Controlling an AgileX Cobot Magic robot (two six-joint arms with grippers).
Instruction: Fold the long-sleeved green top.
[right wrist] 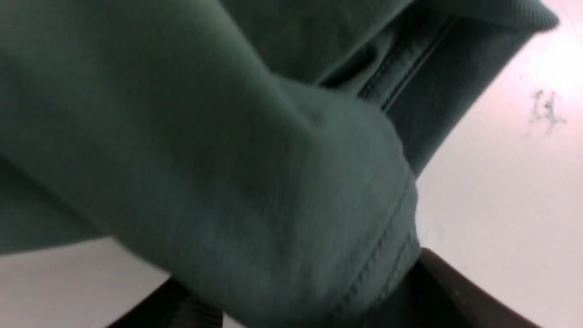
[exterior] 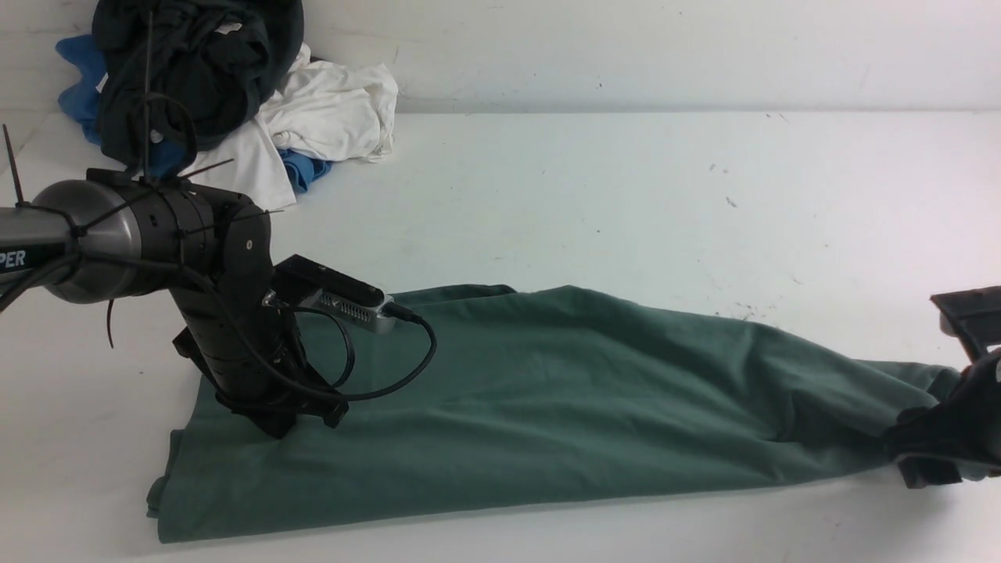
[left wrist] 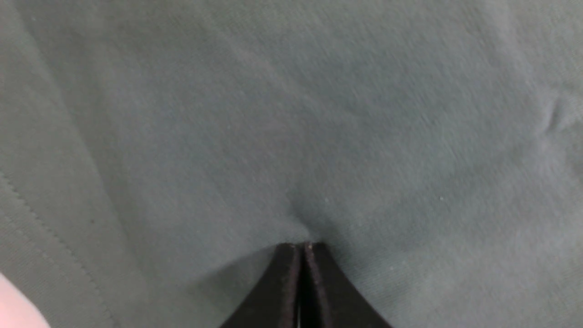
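Note:
The green long-sleeved top [exterior: 547, 407] lies across the near part of the white table as a long band, wide at the left and narrowing to the right. My left gripper [exterior: 278, 428] is shut and stands on its left part. Its tips [left wrist: 303, 246] press into the cloth [left wrist: 319, 114] and dent it, with nothing visible between them. My right gripper [exterior: 931, 461] is at the top's right end. Its fingers [right wrist: 455, 291] stand wide apart, and a stitched hem [right wrist: 387, 255] of the cloth [right wrist: 227, 159] lies loosely between them.
A heap of other clothes sits at the back left against the wall: a dark garment [exterior: 195, 70], a white one [exterior: 328, 109] and a blue one [exterior: 78, 86]. The white table [exterior: 626, 195] stretches behind the top. A black part [exterior: 970, 313] shows at the right edge.

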